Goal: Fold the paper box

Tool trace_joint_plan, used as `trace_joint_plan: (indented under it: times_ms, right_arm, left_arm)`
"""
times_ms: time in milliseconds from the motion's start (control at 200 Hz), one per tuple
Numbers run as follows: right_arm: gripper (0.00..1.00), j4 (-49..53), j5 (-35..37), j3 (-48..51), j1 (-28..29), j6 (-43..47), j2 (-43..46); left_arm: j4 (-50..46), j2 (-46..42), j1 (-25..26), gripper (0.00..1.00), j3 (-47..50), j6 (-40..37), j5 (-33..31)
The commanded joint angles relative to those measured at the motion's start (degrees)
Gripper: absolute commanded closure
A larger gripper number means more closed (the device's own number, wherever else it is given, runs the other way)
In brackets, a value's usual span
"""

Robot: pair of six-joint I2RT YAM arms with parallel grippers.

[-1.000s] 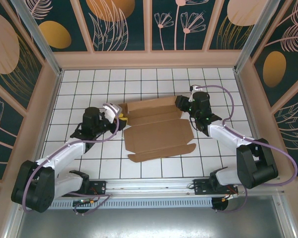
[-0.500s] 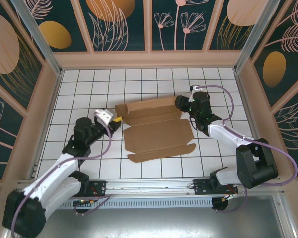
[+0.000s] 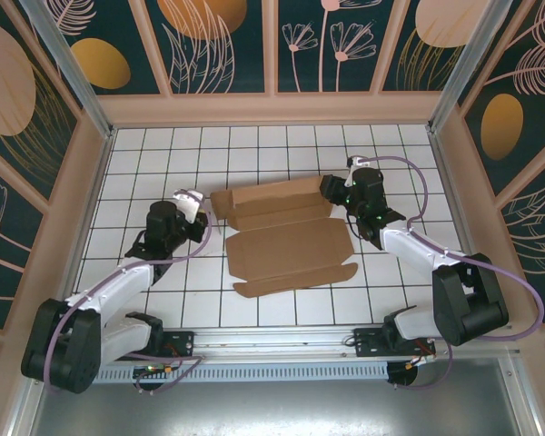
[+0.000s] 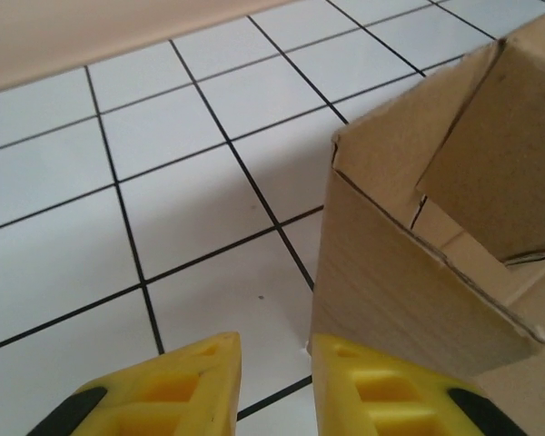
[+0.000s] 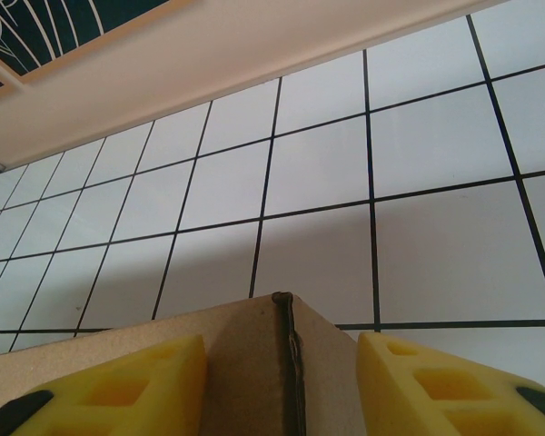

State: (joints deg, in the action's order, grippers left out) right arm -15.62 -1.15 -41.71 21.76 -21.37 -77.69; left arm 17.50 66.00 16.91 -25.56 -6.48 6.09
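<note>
Paper box point(image 3: 286, 241) sits mid-counter, partly formed. Its long wall along the 12 o'clock edge is folded up, and the big panel lies flat toward 6 o'clock with small tabs at its near corners.

Right gripper point(image 3: 330, 189) is at the box's 2 o'clock corner. In the wrist view the yellow jaws are part open either side of an upright cardboard corner point(image 5: 254, 363), with the crease running up between them.

Left gripper point(image 3: 203, 213) is at the box's 9 o'clock end, just beside it and not touching as far as I can tell. Its jaws are slightly parted with nothing between them point(image 4: 275, 381) — bare tile shows in the gap. The raised cardboard corner point(image 4: 409, 272) stands just off the right-hand finger.

Room on the white tiled counter point(image 3: 163, 145): free tiles at 12 o'clock up to the beige rim, and more at 9 and 3 o'clock. At 6 o'clock a strip of tiles lies between the flat panel's edge and the arm bases.
</note>
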Motion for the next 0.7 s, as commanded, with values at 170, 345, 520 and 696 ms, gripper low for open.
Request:
trace_joint_plan:
  times_ms: [170, 345, 520, 696]
  right_arm:
    - [0.52, 3.99, -1.29, 0.14, 0.48, 0.11, -1.05]
    - [0.52, 4.1, -1.71, 0.1, 0.65, 0.26, -0.97]
    - [0.52, 4.01, -2.02, 0.08, 0.83, 0.44, -1.45]
    - [0.52, 4.41, -1.89, -0.03, 1.01, 0.54, -1.48]
  left_arm:
    - [7.73, 5.54, -0.21, 0.68, -1.73, -10.43, 11.19]
    - [10.63, 8.56, -0.27, 0.67, -2.32, -14.43, 10.83]
    - [10.62, 10.81, -0.22, 0.66, -4.69, -18.17, 15.46]
    - [6.49, 12.53, -0.24, 0.68, -7.99, -23.43, 22.89]
